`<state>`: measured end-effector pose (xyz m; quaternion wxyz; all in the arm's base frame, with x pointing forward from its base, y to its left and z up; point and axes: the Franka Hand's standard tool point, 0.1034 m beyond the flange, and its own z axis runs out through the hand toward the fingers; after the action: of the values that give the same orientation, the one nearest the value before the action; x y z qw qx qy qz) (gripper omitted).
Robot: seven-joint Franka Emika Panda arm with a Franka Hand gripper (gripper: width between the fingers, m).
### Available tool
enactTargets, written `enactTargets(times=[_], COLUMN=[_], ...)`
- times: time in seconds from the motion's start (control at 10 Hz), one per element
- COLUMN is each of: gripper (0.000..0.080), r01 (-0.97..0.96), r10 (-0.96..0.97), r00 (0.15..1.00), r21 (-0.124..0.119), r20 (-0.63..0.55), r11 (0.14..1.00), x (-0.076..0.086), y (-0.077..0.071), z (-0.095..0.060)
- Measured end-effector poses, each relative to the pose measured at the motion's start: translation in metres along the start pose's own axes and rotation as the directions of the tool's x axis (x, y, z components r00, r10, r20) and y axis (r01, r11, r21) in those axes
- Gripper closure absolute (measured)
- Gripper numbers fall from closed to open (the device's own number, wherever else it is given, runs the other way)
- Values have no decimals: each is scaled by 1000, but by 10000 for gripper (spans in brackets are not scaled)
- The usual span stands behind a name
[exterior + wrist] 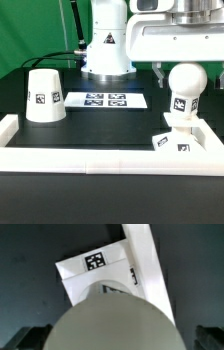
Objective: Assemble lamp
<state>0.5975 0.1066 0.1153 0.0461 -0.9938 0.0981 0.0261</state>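
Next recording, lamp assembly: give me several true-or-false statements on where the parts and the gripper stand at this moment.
1. The white truncated-cone shade sits on the bulb. False: it stands alone on the table, at the exterior view's left.
2. The round white bulb on its stem stands upright on the small blocky white base. True.
3. The gripper is shut on the bulb. False: its jaws stand open, one on either side of the bulb.
4. The flat white marker board lies between shade and base. True.
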Motion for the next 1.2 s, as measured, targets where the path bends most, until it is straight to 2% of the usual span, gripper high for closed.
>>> enactTargets(times=[0.2, 0.3, 0.5, 0.8, 1.2], gripper=[100, 100, 100, 100, 100], r01=[262, 326, 486, 621, 641], r10=[-263, -327, -487, -622, -641], r00=[965, 945, 873, 783, 767], r21=[-57, -63, -65, -65, -63], r20=[-20, -17, -6, 9, 15], r11=[963, 943, 872, 781, 765], x=[3, 3, 4, 2, -3], y=[4, 4, 4, 5, 5], z=[1, 0, -1, -1, 0])
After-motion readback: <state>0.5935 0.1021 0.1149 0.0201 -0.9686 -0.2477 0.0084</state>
